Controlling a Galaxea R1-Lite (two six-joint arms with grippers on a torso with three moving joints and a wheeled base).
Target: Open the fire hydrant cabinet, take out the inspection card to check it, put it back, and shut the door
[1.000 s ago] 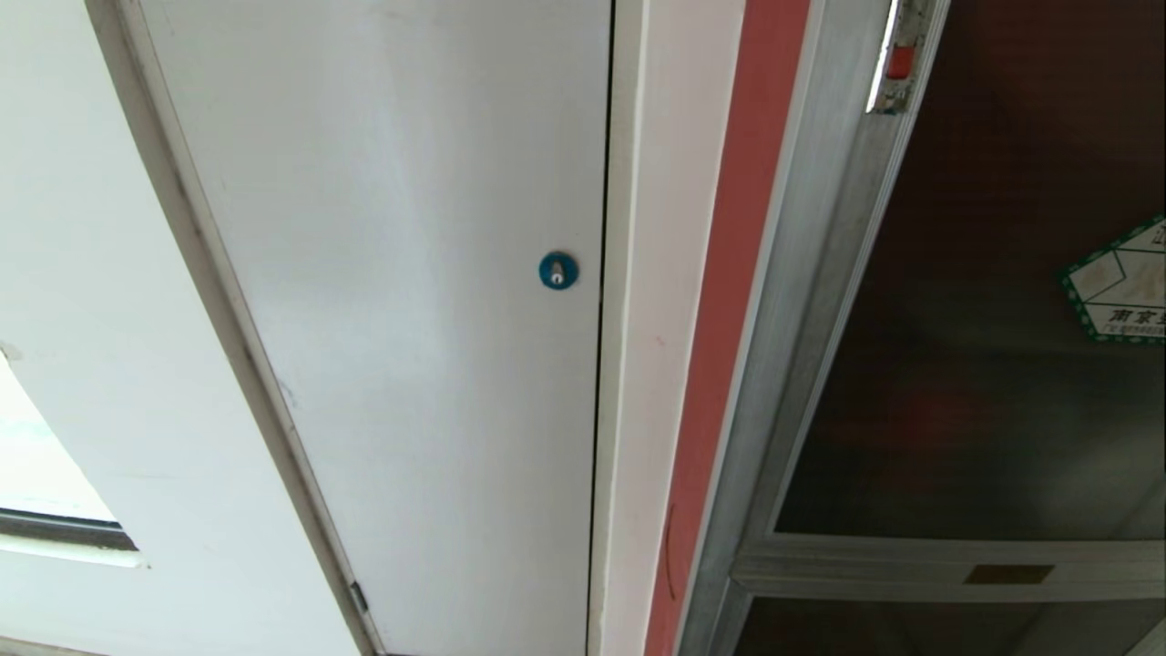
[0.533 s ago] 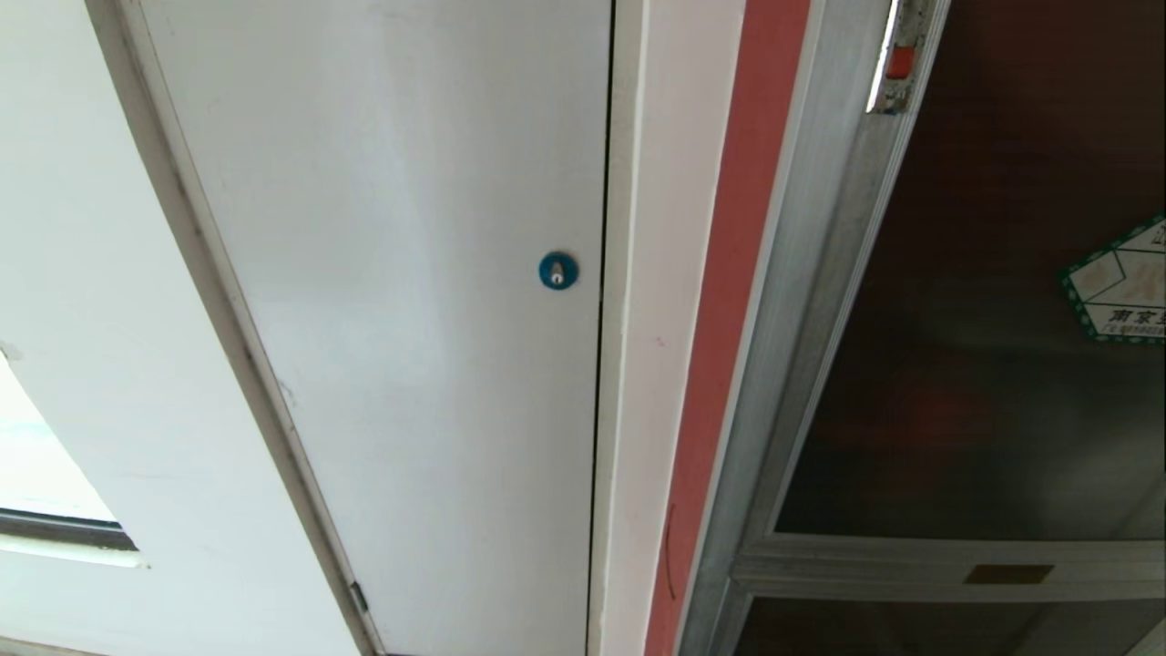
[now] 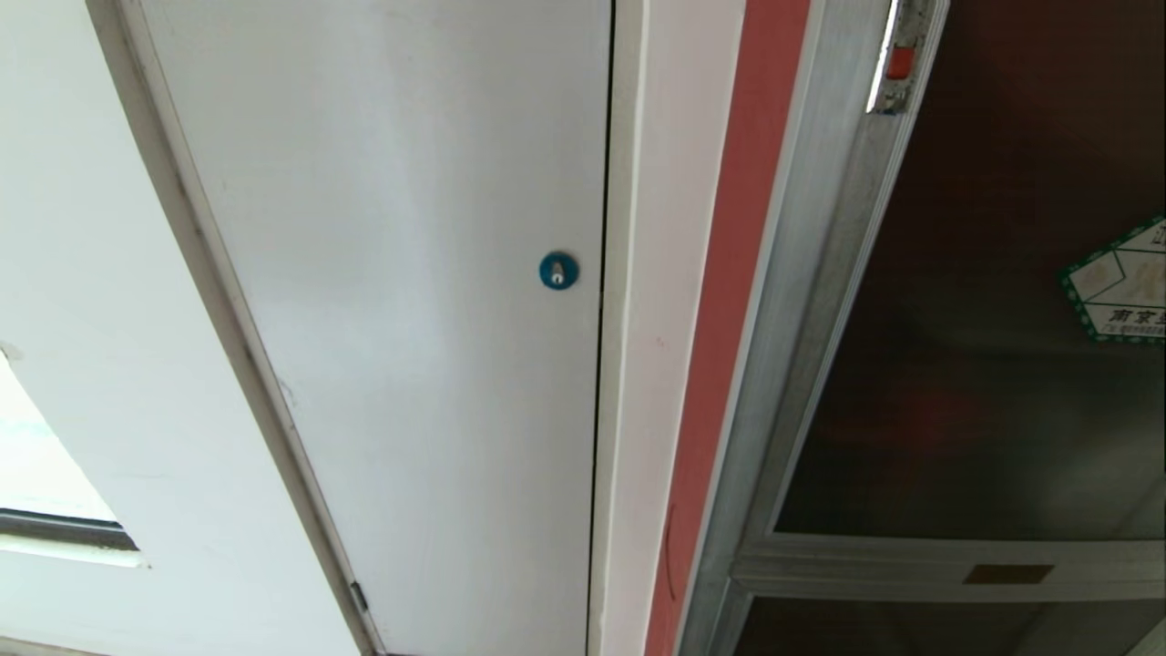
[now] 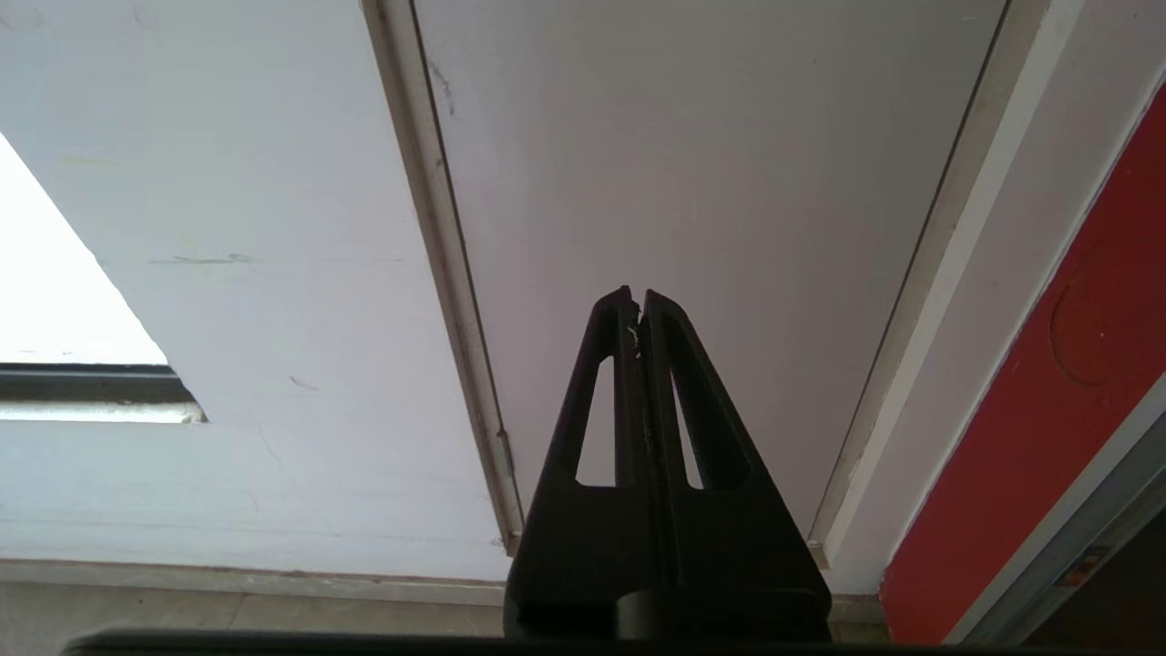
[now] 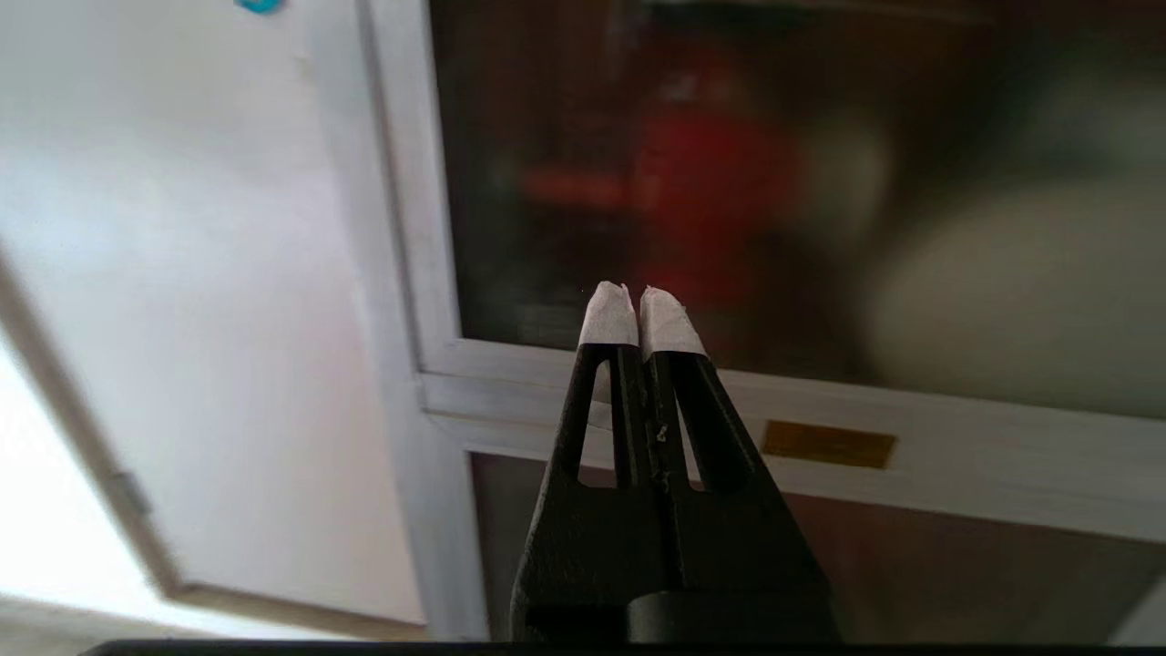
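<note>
Right gripper (image 5: 638, 310) pinched shut, holding nothing, aimed at the door (image 3: 993, 301). Head view same as a second ago: still closed, red latch (image 3: 900, 62) untouched. Left gripper (image 4: 638, 305) shut too, parked.

The head camera looks down along the wall from close by, with the white panel (image 3: 392, 301) and its blue lock (image 3: 557, 271) in the middle and the door (image 3: 984, 301) at the right edge. The left wrist camera looks past its closed black fingers (image 4: 629, 364) at the same white panel (image 4: 692, 182). The right wrist camera faces the door (image 5: 729, 182) from near, and catches the blue lock (image 5: 260, 5) too.
</note>
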